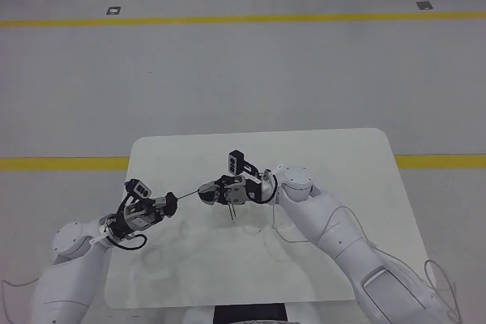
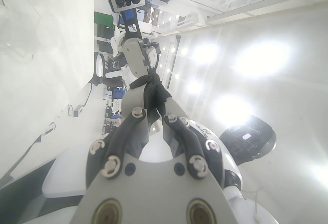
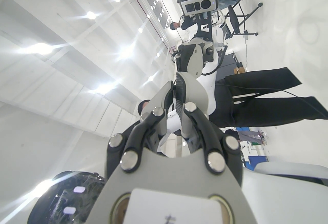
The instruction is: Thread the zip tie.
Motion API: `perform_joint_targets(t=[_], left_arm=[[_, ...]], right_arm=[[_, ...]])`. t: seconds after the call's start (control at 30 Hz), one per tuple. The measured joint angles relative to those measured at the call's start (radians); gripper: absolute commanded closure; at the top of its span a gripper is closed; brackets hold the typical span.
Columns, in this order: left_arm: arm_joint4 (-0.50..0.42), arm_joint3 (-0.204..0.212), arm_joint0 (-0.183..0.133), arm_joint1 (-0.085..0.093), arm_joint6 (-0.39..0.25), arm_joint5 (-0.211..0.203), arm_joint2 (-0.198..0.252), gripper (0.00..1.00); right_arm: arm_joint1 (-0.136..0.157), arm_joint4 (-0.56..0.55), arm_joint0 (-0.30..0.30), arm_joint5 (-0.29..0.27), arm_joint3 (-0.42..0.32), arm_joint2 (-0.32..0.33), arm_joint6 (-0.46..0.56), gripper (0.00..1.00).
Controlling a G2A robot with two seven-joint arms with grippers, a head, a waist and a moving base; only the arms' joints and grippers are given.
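Observation:
A thin dark zip tie spans the short gap between my two grippers above the white table. My left gripper is shut on one end of it. In the left wrist view that gripper has its black-padded tips pressed together, facing the right gripper close ahead. My right gripper is shut on the other end, and a loose tail hangs below it. In the right wrist view its fingertips meet just before the left gripper. The tie's head is too small to make out.
The table has rounded corners, and both grippers hover over its left part. Yellow floor lines run on either side of it. A person in dark trousers stands in the room behind.

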Motion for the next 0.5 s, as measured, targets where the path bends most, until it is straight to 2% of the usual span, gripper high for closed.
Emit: perform_joint_targets(t=[0.03,0.07,0.1,0.13,0.17,0.2,0.47,0.5], left_arm=[[0.0,0.0,0.0,0.0,0.0,0.0,0.0,0.55],[0.0,0.0,0.0,0.0,0.0,0.0,0.0,0.5],[-0.001,-0.002,0.0,0.0,0.004,0.001,0.002,0.53],[-0.006,-0.009,0.001,-0.001,0.017,0.004,0.008,0.5],[-0.009,-0.015,0.003,-0.001,0.028,0.005,0.012,0.3],[-0.01,-0.019,0.005,-0.001,0.035,0.007,0.014,0.0],[-0.022,-0.036,0.015,0.007,0.045,0.017,0.021,0.0],[-0.023,-0.037,0.016,0.008,0.045,0.017,0.022,0.04]], right_arm=[[0.001,-0.003,-0.002,-0.001,-0.004,0.001,-0.003,1.0],[0.002,-0.005,-0.004,-0.002,-0.008,0.002,-0.005,1.0],[0.002,-0.005,-0.006,-0.002,-0.011,0.002,-0.007,1.0],[0.003,-0.006,-0.009,-0.004,-0.016,0.003,-0.011,1.0],[0.003,-0.006,-0.011,-0.005,-0.02,0.004,-0.014,1.0],[0.004,-0.006,-0.014,-0.006,-0.023,0.005,-0.018,1.0],[0.007,-0.008,-0.032,-0.008,-0.05,0.011,-0.047,1.0],[0.008,-0.009,-0.033,-0.007,-0.053,0.011,-0.05,1.0]])
